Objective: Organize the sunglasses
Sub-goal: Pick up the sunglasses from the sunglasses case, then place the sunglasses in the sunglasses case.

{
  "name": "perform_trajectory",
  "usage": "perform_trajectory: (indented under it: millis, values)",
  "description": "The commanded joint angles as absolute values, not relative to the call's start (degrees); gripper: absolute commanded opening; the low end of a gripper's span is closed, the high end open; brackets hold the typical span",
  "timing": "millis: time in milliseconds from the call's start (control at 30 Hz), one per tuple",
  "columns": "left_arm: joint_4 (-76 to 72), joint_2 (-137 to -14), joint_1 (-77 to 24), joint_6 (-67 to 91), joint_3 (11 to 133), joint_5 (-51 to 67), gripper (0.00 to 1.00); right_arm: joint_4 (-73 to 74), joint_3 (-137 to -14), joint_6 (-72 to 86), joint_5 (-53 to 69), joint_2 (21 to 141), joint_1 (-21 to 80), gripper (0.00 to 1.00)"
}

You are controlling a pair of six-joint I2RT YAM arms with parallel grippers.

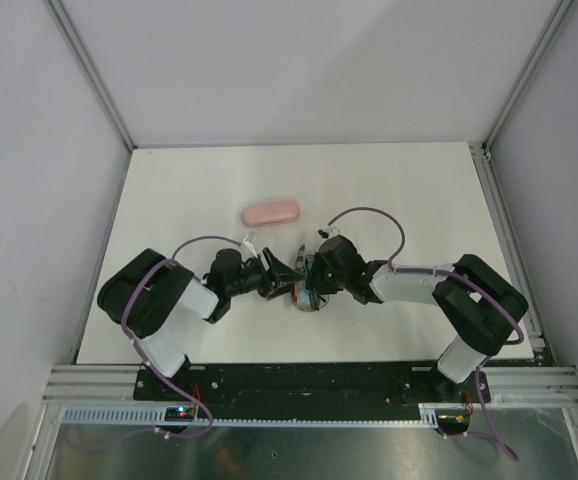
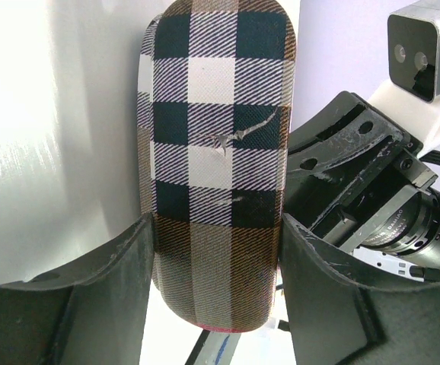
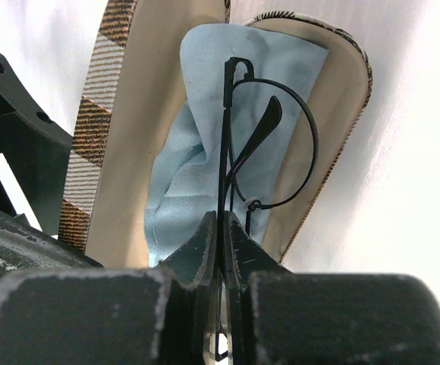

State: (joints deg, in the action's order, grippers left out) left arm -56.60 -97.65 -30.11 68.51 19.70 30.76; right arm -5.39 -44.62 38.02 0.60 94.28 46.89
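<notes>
The sunglasses [image 3: 269, 115], a dark wire pair with a round clear lens, stand on edge and folded, and their lower part is pinched between the two fingers of the right hand [image 3: 221, 225], which is closed tightly on the thin frame. From the fingertips the frame rises towards 12 o'clock, and one curved temple tip points towards 1 o'clock. Directly behind the pair lies a light blue cloth [image 3: 186, 160], crumpled inside the open checkered case [image 3: 140, 114]; the cloth spreads from the frame towards 9 o'clock, and the pale lining of the second half of the case shows at 3 o'clock. Whether the wire touches the cloth I cannot tell. The left hand [image 2: 216, 228] grips the same case from outside, with one finger pressed on each long side, so the case stands upright between them and extends towards 12 o'clock; its black, white and brown cover has a small tear [image 2: 239, 137] near the middle. In the top view the two hands meet at the centre of the white tabletop [image 1: 399, 180], the left hand [image 1: 269, 280] coming from 9 o'clock and the right hand [image 1: 306, 283] from 3 o'clock. A closed pink case [image 1: 271, 213] lies apart from them at 11 o'clock. The only writing is fine print on the ring of the camera lens [image 2: 403, 232] on the right wrist, too blurred to read.
</notes>
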Motion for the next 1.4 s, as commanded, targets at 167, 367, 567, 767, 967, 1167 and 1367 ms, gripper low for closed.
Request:
perform_trajectory:
  millis: [167,367,567,767,967,1167,1367]
  values:
    - [-59.58,-98.33,-30.57,68.0,21.54,31.24,0.56,-5.43,-44.98,41.34,0.02,90.53,45.0,0.0]
    - [-59.59,-97.61,-30.54,68.45,21.19,30.14,0.56,-7.31,-41.77,44.79,0.0,86.34,43.37,0.0]
    - [-59.7,-96.4,-30.69,69.8,20.52,28.05,0.56,-17.12,-35.82,51.39,-1.27,84.47,43.12,0.0]
    - [-59.85,-94.67,-30.85,70.33,19.56,26.06,0.56,-24.73,-33.16,56.33,-4.05,86.69,45.09,0.0]
    - [-60.14,-95.16,-31.21,70.29,19.44,26.25,0.57,-29.49,-32.97,58.22,-3.07,89.45,45.57,0.0]
    - [-60.39,-95.52,-31.43,70.3,19.63,26.77,0.56,-31.07,-33.04,58.77,-1.94,91.41,44.65,0.0]
    - [-60.62,-96.05,-31.55,70.25,20.05,27.26,0.56,-33.71,-33.0,59.26,-0.91,95.33,43.94,0.0]
